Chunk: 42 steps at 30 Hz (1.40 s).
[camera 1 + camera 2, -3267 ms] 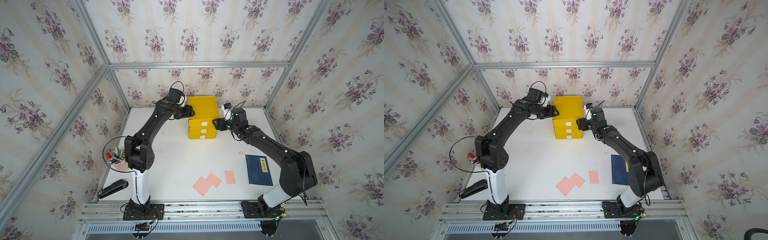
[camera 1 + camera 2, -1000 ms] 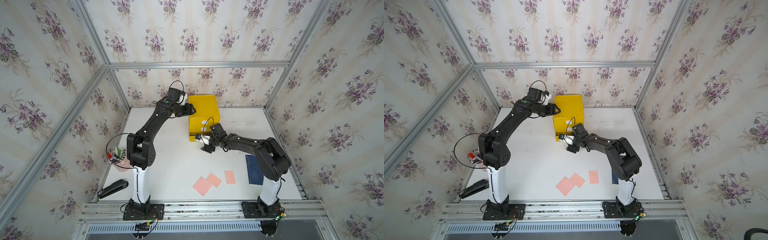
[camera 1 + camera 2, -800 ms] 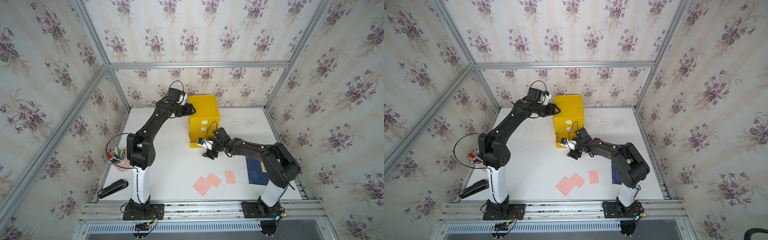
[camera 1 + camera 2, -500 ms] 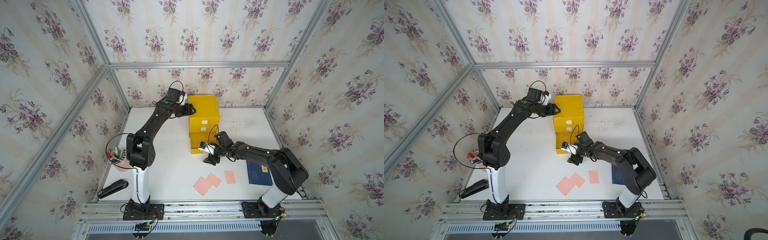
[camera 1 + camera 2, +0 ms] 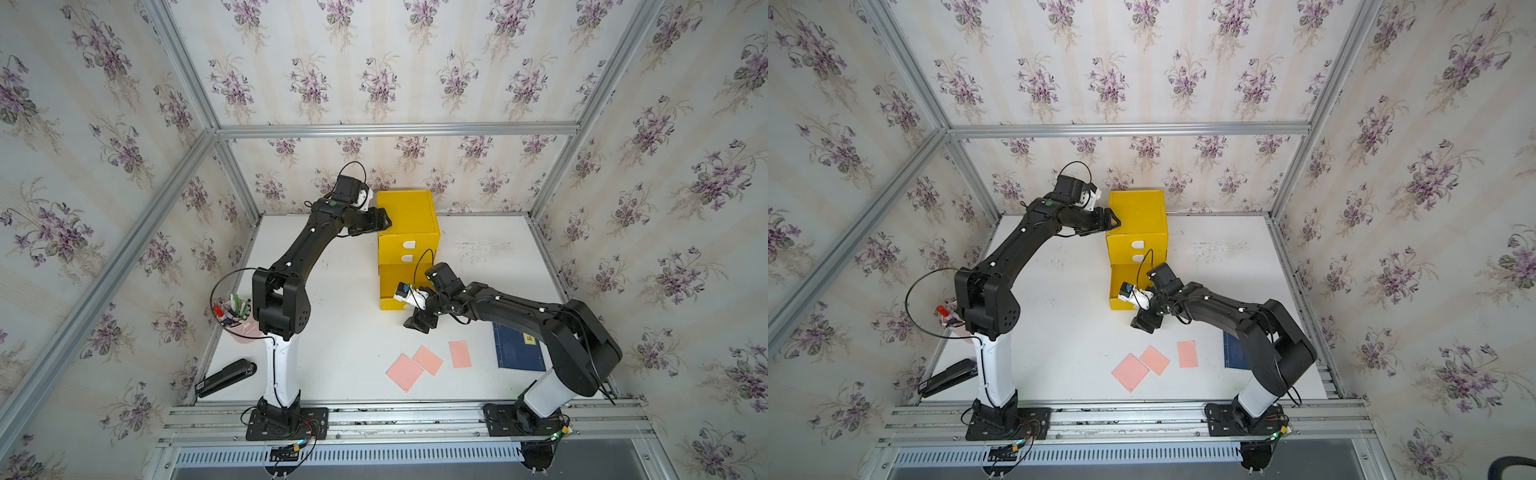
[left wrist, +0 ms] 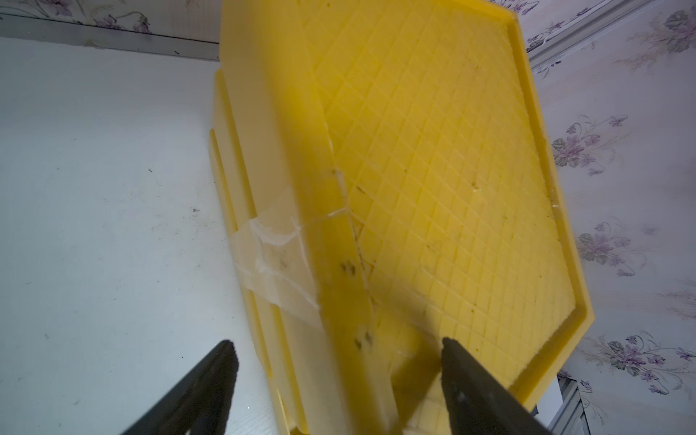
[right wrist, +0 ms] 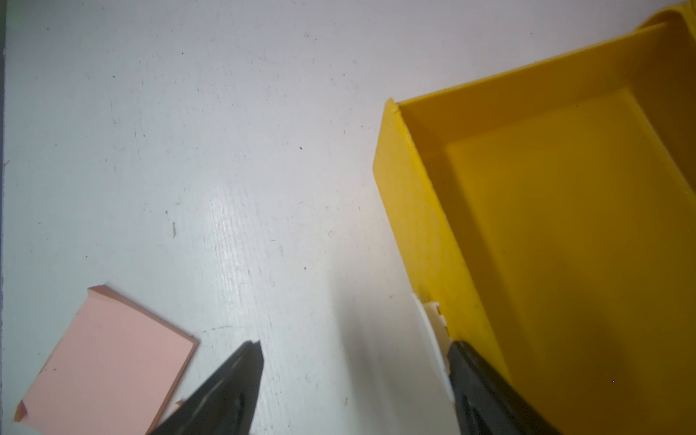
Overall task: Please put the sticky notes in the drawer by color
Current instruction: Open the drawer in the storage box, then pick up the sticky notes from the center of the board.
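The yellow drawer chest (image 5: pixel 407 220) (image 5: pixel 1138 216) stands at the back of the table. Its bottom drawer (image 5: pixel 388 286) (image 7: pixel 565 226) is pulled out and looks empty inside. My right gripper (image 5: pixel 419 325) (image 7: pixel 354 346) hangs open just in front of that drawer. One of its fingers is beside the white tab (image 7: pixel 433 331). My left gripper (image 5: pixel 384 222) (image 6: pixel 337 344) is open, its fingers straddling the chest's upper left edge. Three pink sticky notes (image 5: pixel 404 372) (image 5: pixel 428 360) (image 5: pixel 460 354) lie near the front; one note (image 7: pixel 105 361) shows in the right wrist view.
A dark blue book (image 5: pixel 517 347) lies at the front right, partly under the right arm. A black stapler (image 5: pixel 226 376) and a pink cup of pens (image 5: pixel 237 316) sit by the left arm's base. Clear tape (image 6: pixel 278 260) sticks to the chest's side.
My right gripper has drawn the bottom drawer out toward the front and now stands a little wider. My left gripper has opened wider at the chest's top edge.
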Each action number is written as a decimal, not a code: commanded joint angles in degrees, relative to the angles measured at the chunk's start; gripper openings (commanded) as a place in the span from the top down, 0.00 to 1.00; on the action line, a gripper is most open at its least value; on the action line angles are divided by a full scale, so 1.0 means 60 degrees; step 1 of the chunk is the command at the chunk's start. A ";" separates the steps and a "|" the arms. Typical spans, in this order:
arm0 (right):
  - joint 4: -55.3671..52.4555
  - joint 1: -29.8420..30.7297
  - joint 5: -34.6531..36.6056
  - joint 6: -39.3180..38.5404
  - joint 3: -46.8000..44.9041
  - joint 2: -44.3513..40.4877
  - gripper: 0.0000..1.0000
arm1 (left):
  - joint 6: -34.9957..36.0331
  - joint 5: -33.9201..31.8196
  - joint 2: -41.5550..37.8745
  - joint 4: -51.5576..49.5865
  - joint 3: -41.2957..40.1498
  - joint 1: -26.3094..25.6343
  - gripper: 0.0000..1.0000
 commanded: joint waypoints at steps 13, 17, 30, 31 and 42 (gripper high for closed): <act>0.1629 -0.0187 -0.1212 0.1115 -0.0467 0.0260 0.15 | -0.0137 0.0086 -0.1788 -0.0387 -0.0733 0.0034 0.00; 0.1879 -0.0673 -0.2306 0.2017 -0.0391 0.0411 0.15 | -0.0235 0.0633 -0.2405 -0.0248 -0.1404 0.0034 0.00; 0.3224 -0.1055 -0.3659 0.2927 -0.1171 0.0205 0.16 | -0.0411 0.1885 -0.5038 0.0542 -0.4614 0.0067 0.00; 0.3305 -0.1059 -0.3699 0.2974 -0.1232 0.0229 0.16 | -0.0368 0.1906 -0.5165 0.0500 -0.4832 0.0068 0.00; 0.3906 -0.1216 -0.4210 0.4095 -0.1348 0.0117 0.20 | -0.0261 0.2420 -0.6347 0.0841 -0.7606 0.0063 0.01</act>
